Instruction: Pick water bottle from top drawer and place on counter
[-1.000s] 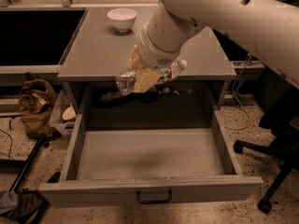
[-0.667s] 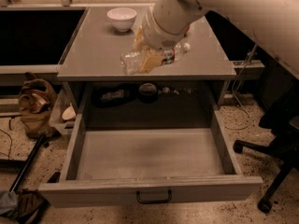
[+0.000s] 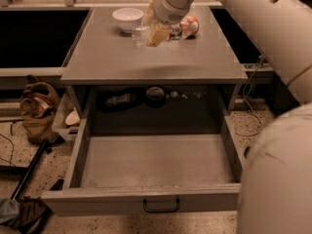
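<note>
Camera view showed the gripper (image 3: 156, 33) hanging over the far part of the counter (image 3: 146, 62), toward 12 o'clock in the picture, at the end of a thick white arm (image 3: 253, 18) that came in from 2 o'clock. Its 2 fingers were closed narrowly around the water bottle (image 3: 140, 34), which lay roughly level in the grip and crosswise, its clear crinkled body sticking out on the 9 o'clock side of the fingers. A reddish round patch (image 3: 190, 26) at 3 o'clock of the gripper was a separate object on the counter. Whether the bottle touched the counter or hung just above it was unclear. 1 white bowl (image 3: 127, 17) stood on the counter just at 10 o'clock of the gripper. The top drawer (image 3: 156, 160) stood pulled fully out toward 6 o'clock, its dark curved handle (image 3: 161, 206) on the front panel. A brown bag (image 3: 39, 108) sat on the floor at 9 o'clock.
</note>
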Motion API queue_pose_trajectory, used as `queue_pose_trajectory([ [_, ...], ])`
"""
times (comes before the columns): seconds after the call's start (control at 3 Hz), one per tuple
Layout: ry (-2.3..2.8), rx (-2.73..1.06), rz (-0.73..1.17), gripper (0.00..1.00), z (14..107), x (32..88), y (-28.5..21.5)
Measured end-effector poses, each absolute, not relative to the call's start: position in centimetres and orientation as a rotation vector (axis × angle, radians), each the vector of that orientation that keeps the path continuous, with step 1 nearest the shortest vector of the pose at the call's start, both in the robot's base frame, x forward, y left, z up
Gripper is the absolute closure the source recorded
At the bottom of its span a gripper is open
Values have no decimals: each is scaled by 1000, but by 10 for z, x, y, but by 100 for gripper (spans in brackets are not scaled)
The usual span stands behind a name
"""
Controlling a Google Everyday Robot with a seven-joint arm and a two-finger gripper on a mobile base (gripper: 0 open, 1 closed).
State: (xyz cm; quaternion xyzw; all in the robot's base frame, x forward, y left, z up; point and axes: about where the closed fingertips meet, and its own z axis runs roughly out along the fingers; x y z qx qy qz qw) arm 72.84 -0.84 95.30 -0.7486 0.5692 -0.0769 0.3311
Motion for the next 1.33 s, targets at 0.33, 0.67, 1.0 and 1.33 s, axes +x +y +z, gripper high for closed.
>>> queue_pose_trajectory([
  [0.33, 1472, -1962, -129, 100, 932, 760, 15],
  [0.67, 1434, -2002, -16, 100, 900, 770, 53],
  [1.0, 1405, -2038, 93, 100, 874, 770, 79],
  [1.33, 1406, -2039, 101, 82, 872, 771, 80],
])
